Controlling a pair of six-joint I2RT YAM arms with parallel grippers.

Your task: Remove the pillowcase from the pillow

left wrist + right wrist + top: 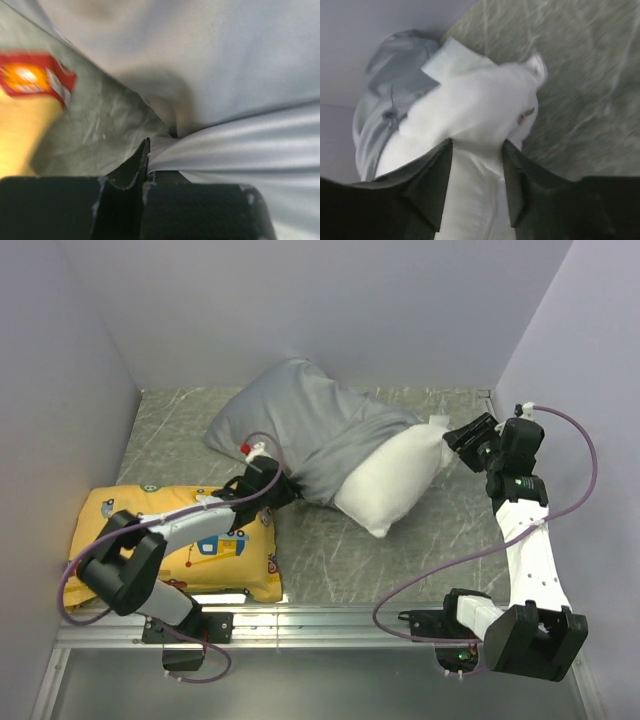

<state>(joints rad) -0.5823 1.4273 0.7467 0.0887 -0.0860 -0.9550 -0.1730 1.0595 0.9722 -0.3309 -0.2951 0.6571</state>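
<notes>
The grey pillowcase covers the far left half of the white pillow, whose bare right end sticks out toward the front. My left gripper is shut on the pillowcase's near edge; in the left wrist view the grey cloth runs taut from between the closed jaws. My right gripper is half open at the pillow's right corner. In the right wrist view the white pillow shows between the two fingers, with the pillowcase behind it.
A yellow cartoon-vehicle print pillow lies at the front left under the left arm. Grey walls enclose the left, back and right. A metal rail runs along the table's near edge.
</notes>
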